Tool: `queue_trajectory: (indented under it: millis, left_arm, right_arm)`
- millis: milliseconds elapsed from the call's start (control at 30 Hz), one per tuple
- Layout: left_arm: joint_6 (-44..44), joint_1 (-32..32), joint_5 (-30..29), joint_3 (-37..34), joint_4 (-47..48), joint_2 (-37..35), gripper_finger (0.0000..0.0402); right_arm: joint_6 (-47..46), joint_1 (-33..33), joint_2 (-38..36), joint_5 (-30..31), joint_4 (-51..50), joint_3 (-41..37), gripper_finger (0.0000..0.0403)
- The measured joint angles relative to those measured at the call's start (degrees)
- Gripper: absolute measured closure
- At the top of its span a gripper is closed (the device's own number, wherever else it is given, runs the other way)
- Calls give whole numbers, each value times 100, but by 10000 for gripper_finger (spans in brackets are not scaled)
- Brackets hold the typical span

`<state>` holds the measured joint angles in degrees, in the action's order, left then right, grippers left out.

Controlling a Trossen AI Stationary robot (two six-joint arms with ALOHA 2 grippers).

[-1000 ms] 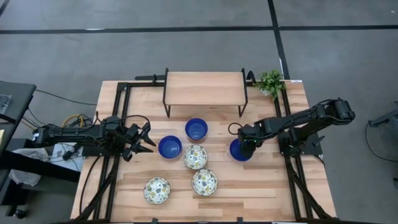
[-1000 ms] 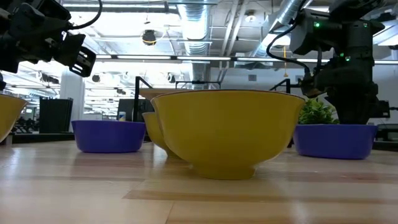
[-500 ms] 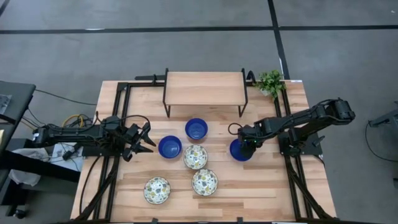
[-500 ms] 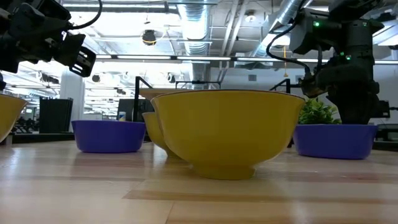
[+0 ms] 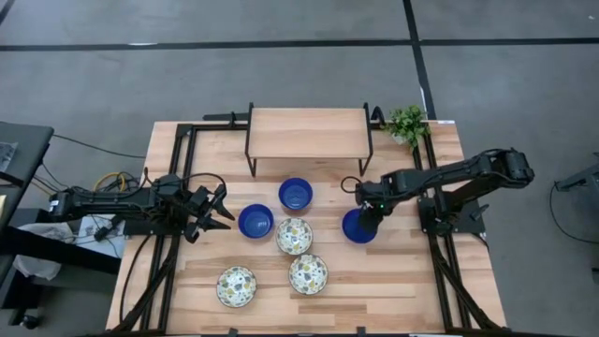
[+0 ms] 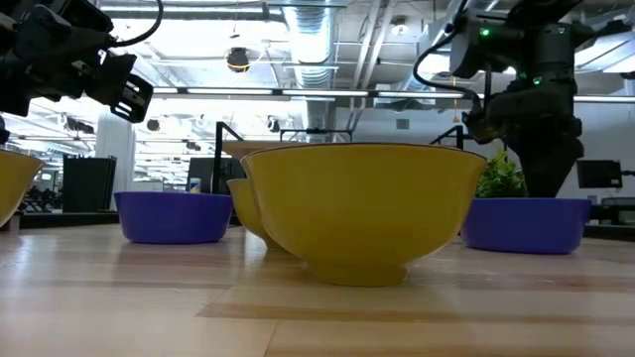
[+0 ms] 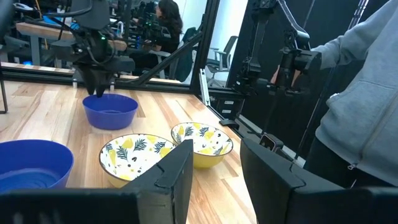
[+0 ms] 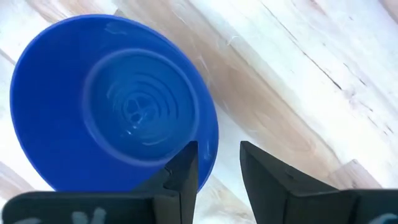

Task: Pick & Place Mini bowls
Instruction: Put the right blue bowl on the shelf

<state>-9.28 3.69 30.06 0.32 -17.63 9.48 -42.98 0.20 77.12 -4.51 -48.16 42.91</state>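
Six mini bowls stand on the table. Three are blue: one under my right gripper [image 5: 358, 229], [image 8: 112, 106], [image 6: 521, 223], one at mid-table [image 5: 255, 221], one farther back [image 5: 296, 194]. Three are patterned inside: [image 5: 294, 236], [image 5: 308, 274], [image 5: 237, 285]. My right gripper [image 5: 365, 217], [image 8: 219, 152] reaches down from above at the blue bowl's far-right rim, open, with its fingers astride that rim. My left gripper [image 5: 225, 208], [image 7: 216, 149] hovers open to the left of the mid-table blue bowl and touches nothing. My right gripper comes from above with one finger [image 8: 185, 168] inside the blue bowl and the other [image 8: 264, 177] outside, astride the rim [image 8: 211, 146] at its far-right part. A strip of table shows between rim and outer finger. The bowl stands upright on its foot.
A low wooden shelf on dark legs [image 5: 307, 134] stands at the table's far middle. A small green plant [image 5: 407, 124] sits at the far right corner. Dark frame rails run along both sides. A person in grey [image 7: 367, 93] stands beyond the table in the left wrist view.
My right gripper has moved a little up and toward the table's left. The blue bowl under it has slid slightly toward the left along the table. The other bowls have stayed in place.
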Motion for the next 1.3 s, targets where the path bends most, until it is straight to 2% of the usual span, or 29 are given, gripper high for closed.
queue_trajectory:
  millis: [400, 867, 1300]
  left_arm:
    - [2, 1, 0, 0, 0, 0, 270]
    - [2, 1, 0, 0, 0, 0, 270]
    - [2, 0, 0, 0, 0, 0, 270]
  right_arm:
    - [2, -34, 0, 13, 64, -1, 295]
    - [11, -23, -2, 0, 125, -1, 328]
    - [149, -34, 0, 42, 323, -1, 331]
